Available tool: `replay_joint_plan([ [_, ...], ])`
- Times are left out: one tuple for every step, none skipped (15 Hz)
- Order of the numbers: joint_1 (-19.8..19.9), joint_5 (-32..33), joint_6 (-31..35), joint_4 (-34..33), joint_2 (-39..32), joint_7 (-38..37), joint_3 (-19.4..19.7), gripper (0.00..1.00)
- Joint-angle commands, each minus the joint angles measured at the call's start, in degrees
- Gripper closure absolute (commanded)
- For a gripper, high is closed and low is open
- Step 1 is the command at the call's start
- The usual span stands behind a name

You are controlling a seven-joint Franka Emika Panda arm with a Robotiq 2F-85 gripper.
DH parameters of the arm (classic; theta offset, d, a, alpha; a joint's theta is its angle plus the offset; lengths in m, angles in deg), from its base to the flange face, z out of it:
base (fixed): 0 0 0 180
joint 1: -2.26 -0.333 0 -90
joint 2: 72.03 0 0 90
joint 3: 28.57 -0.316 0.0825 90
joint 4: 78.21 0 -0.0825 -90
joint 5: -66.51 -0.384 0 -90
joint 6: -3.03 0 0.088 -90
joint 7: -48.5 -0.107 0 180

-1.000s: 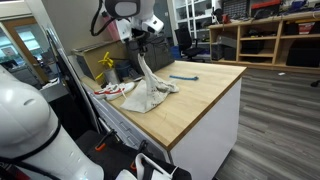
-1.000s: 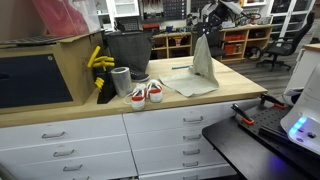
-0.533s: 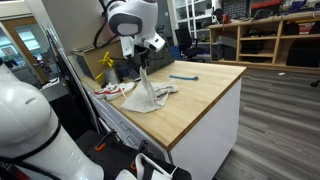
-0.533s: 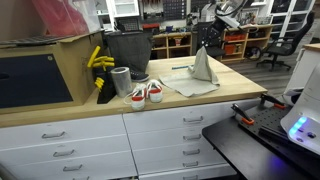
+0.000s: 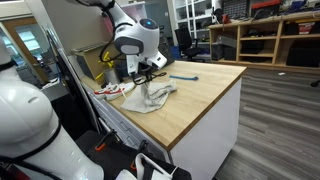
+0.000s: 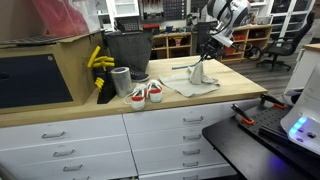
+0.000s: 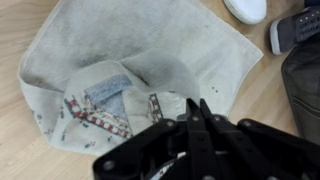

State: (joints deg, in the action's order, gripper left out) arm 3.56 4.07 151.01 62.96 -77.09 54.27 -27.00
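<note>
towel [image 5: 150,97]: lies on the wooden surface [image 5: 205,95], just beside the white shoes [image 6: 146,94], with one part drawn up in a peak.
hand [image 6: 203,64]: fingers pressed together, pinching that raised fold.
done: you have it gripped, and most of it rests flat.
left: by my judgement, the pinched fold is not yet laid down or let go.

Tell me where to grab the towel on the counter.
Pinch the towel at its raised fold near the middle, coming straight down from above: the rest lies flat on the counter, offering no edge to get under. The tool is shut there.
</note>
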Motion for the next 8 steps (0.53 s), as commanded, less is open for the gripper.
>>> replay_joint_plan([
  [0.7,-2.8,1.4,-3.0,-3.3,1.8,0.0,0.99],
  [0.9,-2.9,1.6,-3.5,-4.0,1.9,0.0,0.99],
  [1.1,-2.9,1.7,-4.0,-4.7,1.8,0.0,0.99],
  [1.3,-2.9,1.6,-4.3,-5.3,1.8,0.0,0.99],
  [1.5,-3.0,1.6,-4.5,-5.8,2.0,0.0,0.99],
  [1.7,-2.7,1.3,-4.6,-6.1,1.8,0.0,0.99],
  [1.8,-1.8,0.4,-4.5,-6.1,1.3,0.1,0.99],
  [2.0,-1.4,-0.4,-3.7,-5.4,1.7,0.1,0.99],
])
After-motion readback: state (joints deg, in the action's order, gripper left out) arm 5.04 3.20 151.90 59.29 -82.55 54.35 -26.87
